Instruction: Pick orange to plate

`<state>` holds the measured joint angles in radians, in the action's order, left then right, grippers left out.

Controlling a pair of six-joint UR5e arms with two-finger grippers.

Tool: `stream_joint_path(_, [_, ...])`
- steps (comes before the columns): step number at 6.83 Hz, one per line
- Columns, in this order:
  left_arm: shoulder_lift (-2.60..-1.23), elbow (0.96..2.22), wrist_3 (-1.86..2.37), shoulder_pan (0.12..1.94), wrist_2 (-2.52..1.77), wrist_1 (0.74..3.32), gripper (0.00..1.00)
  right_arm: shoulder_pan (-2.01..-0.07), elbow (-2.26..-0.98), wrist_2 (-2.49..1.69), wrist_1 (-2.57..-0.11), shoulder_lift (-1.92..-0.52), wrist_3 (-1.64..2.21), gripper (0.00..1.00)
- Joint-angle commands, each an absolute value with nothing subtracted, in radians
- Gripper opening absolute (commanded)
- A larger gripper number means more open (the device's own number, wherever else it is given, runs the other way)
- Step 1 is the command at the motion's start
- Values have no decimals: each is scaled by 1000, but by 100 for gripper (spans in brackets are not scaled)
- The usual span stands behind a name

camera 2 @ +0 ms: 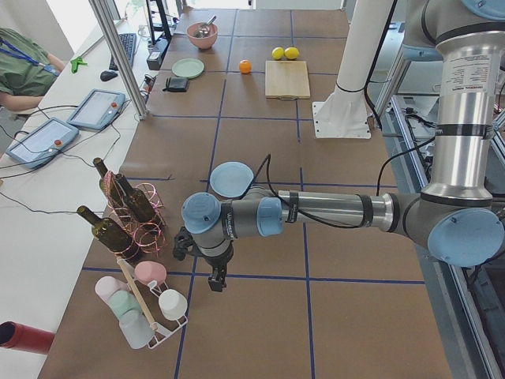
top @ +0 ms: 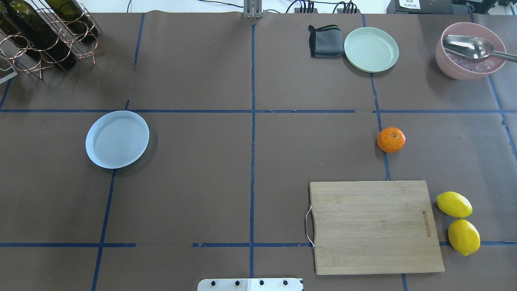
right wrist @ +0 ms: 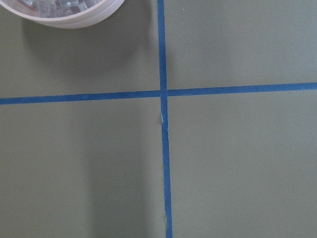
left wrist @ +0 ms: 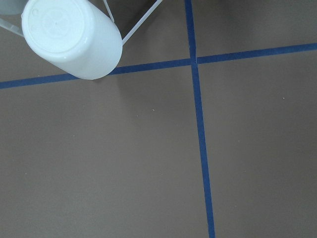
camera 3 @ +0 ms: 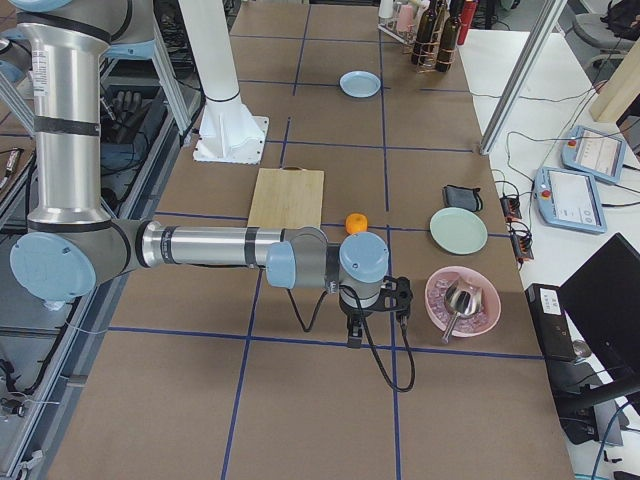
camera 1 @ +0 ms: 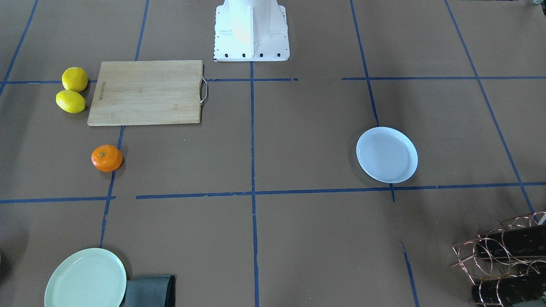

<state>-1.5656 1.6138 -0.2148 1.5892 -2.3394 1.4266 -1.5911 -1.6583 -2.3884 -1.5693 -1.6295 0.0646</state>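
The orange (top: 391, 140) lies on the brown table on the robot's right side, just beyond the far edge of the wooden cutting board (top: 373, 226). The bluish-white plate (top: 117, 139) sits empty on the robot's left side. Neither gripper shows in the overhead or front views. In the exterior left view my left gripper (camera 2: 215, 283) hangs high near the cup rack, short of the plate (camera 2: 231, 179). In the exterior right view my right gripper (camera 3: 352, 338) hangs beside the pink bowl, a little nearer the camera than the orange (camera 3: 356, 222). The right one is open; I cannot tell whether the left one is open or shut.
Two yellow lemons (top: 458, 222) lie right of the board. A pale green plate (top: 371, 49) and a grey cloth (top: 324, 41) sit at the far edge, with a pink bowl and spoon (top: 470, 51) beside them. A wine rack (top: 44, 32) stands far left. A white cup (left wrist: 72, 37) hangs on its rack.
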Motion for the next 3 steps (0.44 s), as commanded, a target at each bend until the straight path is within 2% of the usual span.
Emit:
stream_joint_path(1, [-1571, 1617, -216, 1589, -2339, 1427, 100, -1592, -1660, -2384, -1566, -1631, 64, 100])
stream_joint_path(3, [-1591, 1659, -230, 1594, -2345, 1442, 100, -1592, -1677, -2395, -1556, -1623, 69, 100])
